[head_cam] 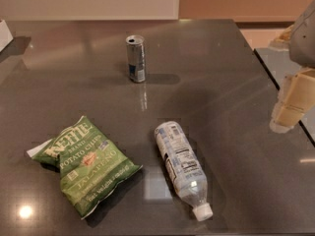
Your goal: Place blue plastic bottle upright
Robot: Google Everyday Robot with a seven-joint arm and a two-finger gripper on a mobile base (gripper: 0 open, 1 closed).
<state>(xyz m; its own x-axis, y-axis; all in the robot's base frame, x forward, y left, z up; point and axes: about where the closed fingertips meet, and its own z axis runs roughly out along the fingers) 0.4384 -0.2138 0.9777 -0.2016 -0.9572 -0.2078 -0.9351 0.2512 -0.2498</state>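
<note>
The blue plastic bottle [180,168] lies on its side on the dark grey table [221,73], at the front middle. Its white cap [202,212] points toward the front right edge and its printed label faces up. My gripper [290,107] hangs at the right edge of the view, above the table's right side, well to the right of the bottle and a little farther back. It holds nothing that I can see.
A slim silver-blue drink can [136,59] stands upright at the back middle. A green Kettle chips bag [86,163] lies flat at the front left. The table's right edge runs just below the gripper, with a second surface [280,63] beyond it.
</note>
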